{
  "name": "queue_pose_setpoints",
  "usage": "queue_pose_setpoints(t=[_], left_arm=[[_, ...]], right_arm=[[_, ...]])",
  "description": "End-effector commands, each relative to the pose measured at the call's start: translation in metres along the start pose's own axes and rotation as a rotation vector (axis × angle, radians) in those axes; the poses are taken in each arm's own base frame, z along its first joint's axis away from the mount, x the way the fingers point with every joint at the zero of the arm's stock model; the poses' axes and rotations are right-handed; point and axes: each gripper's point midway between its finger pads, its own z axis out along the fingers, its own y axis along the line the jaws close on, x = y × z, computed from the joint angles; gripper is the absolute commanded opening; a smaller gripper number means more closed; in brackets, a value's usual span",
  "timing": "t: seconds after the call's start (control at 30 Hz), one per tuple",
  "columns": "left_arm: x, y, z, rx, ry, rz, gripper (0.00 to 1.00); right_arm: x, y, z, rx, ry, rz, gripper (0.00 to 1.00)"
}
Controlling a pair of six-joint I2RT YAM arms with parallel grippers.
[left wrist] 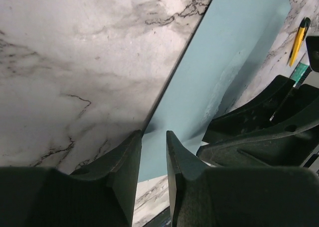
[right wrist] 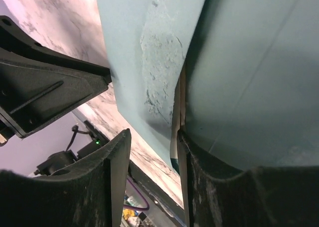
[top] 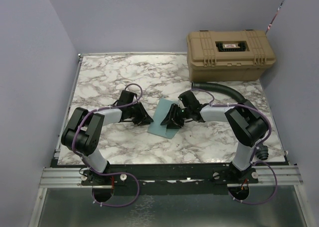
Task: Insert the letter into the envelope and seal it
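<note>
Right claw [right wrist: 153,137]: jaws apart, not clamped. Its fingers straddle one edge of the envelope [top: 157,122]. One finger touches the paper; the other stands clear, w/ the bench [top: 109,77] showing in the gap.

Left claw [left wrist: 153,137]: jaws apart by a narrow gap, the envelope's edge btwn the pads. Tips sit at the envelope's left edge, toward its near-left corner.

Qty: arms 2, claws 2, envelope 1, letter [right wrist: 180,107] 1, tan case [top: 231,49] 1, black ribbed hose [top: 219,89] 1.

Arm pose: both arms rise from the near edge, elbows high, forearms low and angled inward. The claws face each other across the envelope: left claw at its left side, right claw over its right side.

Envelope: approx. bench ctr, a little toward the near edge. Long axis runs near-left to far-right, closer to near-far than to left-right. Its left edge throws a dark shadow line on the marble; flat or lifted, cannot tell. In the right wrist view a rough patch marks the lighter teal layer.

Letter: inside the envelope. Only a thin tan strip shows btwn two teal layers; its axis cannot be told.

Tan case: far-right corner of the bench, lid shut. Black ribbed hose: just in front of the case, curving toward the right arm.
</note>
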Motion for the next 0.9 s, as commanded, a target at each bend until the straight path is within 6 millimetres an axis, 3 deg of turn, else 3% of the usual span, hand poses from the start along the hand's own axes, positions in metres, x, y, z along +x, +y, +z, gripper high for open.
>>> queue_pose_setpoints(t=[0.0, 0.23, 0.4, 0.47, 0.7, 0.87], left_arm=[[0.034, 0.054, -0.001, -0.165, 0.091, -0.079, 0.30], [0.023, 0.049, -0.008, -0.147, 0.046, 0.001, 0.37], [0.002, 0.028, -0.020, -0.105, -0.033, 0.113, 0.42], [-0.004, 0.019, -0.024, -0.082, -0.051, 0.172, 0.42], [-0.013, -0.012, -0.030, 0.019, -0.043, 0.305, 0.39], [-0.020, -0.020, -0.027, 0.032, -0.052, 0.323, 0.39]], right_arm=[[-0.005, -0.019, -0.017, 0.110, -0.058, -0.001, 0.47], [-0.039, -0.016, -0.061, 0.158, -0.191, -0.090, 0.50], [-0.062, -0.039, -0.075, 0.283, -0.236, -0.102, 0.50], [-0.062, -0.051, -0.076, 0.350, -0.221, -0.093, 0.50], [-0.055, -0.067, -0.068, 0.384, -0.165, -0.079, 0.50], [-0.055, -0.051, -0.056, 0.264, -0.127, -0.140, 0.37]])
